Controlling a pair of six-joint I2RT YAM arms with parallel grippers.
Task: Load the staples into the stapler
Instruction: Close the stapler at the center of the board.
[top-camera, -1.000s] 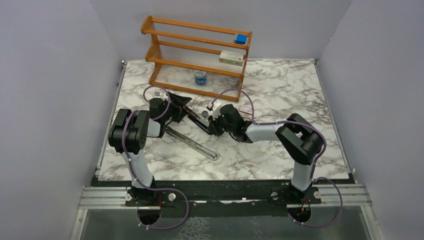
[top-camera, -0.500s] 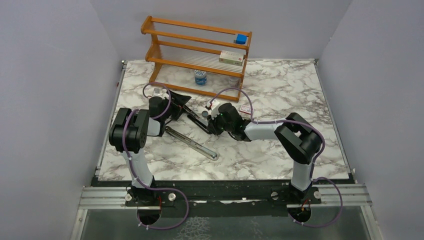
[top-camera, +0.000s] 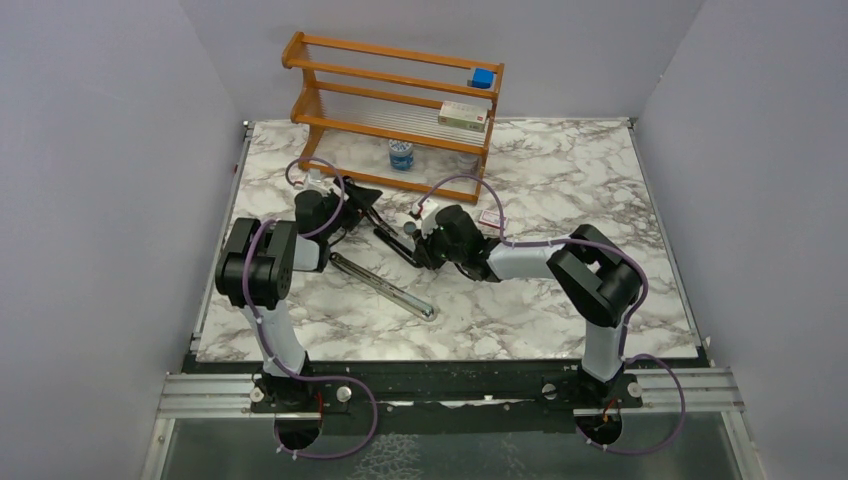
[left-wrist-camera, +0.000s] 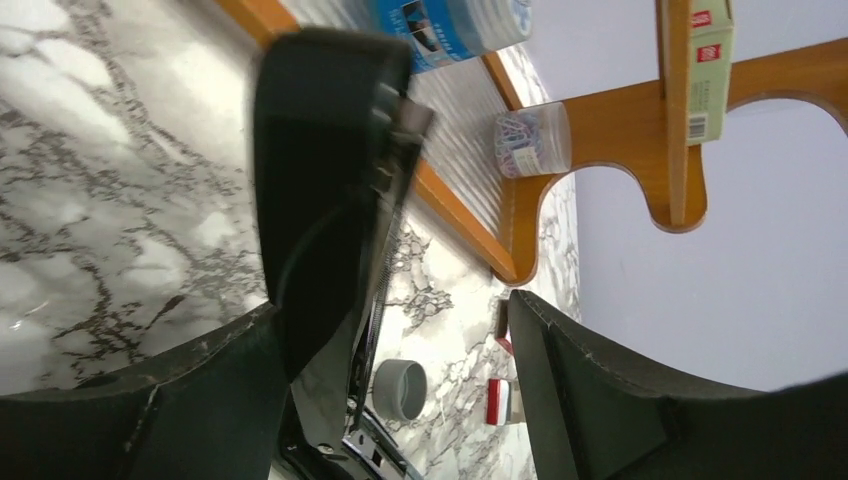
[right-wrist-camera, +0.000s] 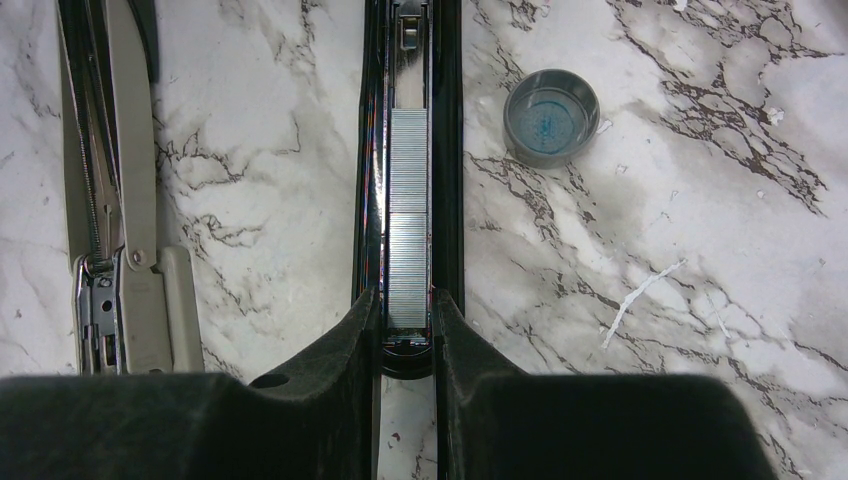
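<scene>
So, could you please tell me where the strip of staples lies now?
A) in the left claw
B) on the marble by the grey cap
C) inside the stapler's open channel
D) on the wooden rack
C: the right wrist view shows the staples lying in the stapler, between its black side walls.

We see a wooden rack (top-camera: 395, 100) holding a blue block (top-camera: 483, 77), a box (top-camera: 464, 116) and a jar (top-camera: 401, 154), and a little grey cap (right-wrist-camera: 551, 116) lying on the marble table (top-camera: 570, 170).

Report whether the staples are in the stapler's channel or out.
In: the right wrist view shows staples lying inside the open channel of the stapler.
</scene>
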